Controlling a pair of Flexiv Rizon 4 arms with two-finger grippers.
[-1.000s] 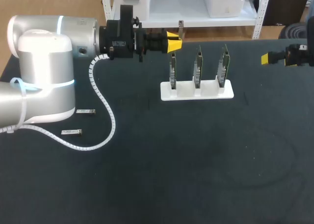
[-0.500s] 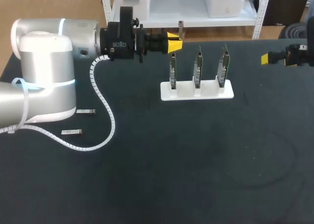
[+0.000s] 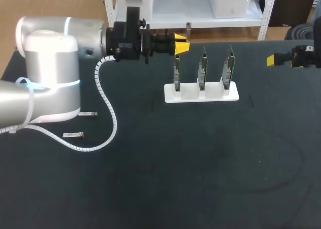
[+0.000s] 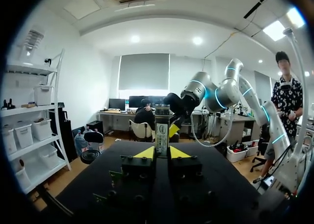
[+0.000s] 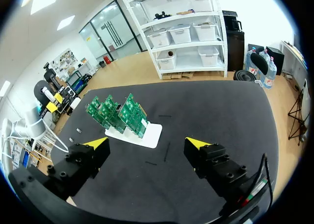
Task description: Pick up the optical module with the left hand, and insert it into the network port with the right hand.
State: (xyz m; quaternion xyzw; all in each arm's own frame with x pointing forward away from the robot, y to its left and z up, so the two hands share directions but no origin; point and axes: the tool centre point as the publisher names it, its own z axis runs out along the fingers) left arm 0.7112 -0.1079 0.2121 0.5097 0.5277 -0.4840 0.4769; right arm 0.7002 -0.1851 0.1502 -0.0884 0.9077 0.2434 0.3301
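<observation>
Evidently, left gripper (image 4: 162, 153) clamps the optical module (image 4: 162, 132) upright, apparently for handover; right gripper (image 5: 147, 144) stands jaws apart (well clear of the boards (image 3: 201, 68)).

table (image 3: 165, 189) | dark matte top | faint ring scuffs rt side | even light

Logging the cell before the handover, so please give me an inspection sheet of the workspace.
Surface: dark table, faint scuff marks.
Job's things: optical module upright in left jaws; white rack holding three green boards on edge.
Clutter: two small metal modules lying flat beside left arm.
Grippers: left jaws shut on the module; right jaws open, empty.
Cables: spiral-wrapped cable looping from left arm onto table.
Surroundings: white shelving with storage bins; desks and people in the room.
</observation>
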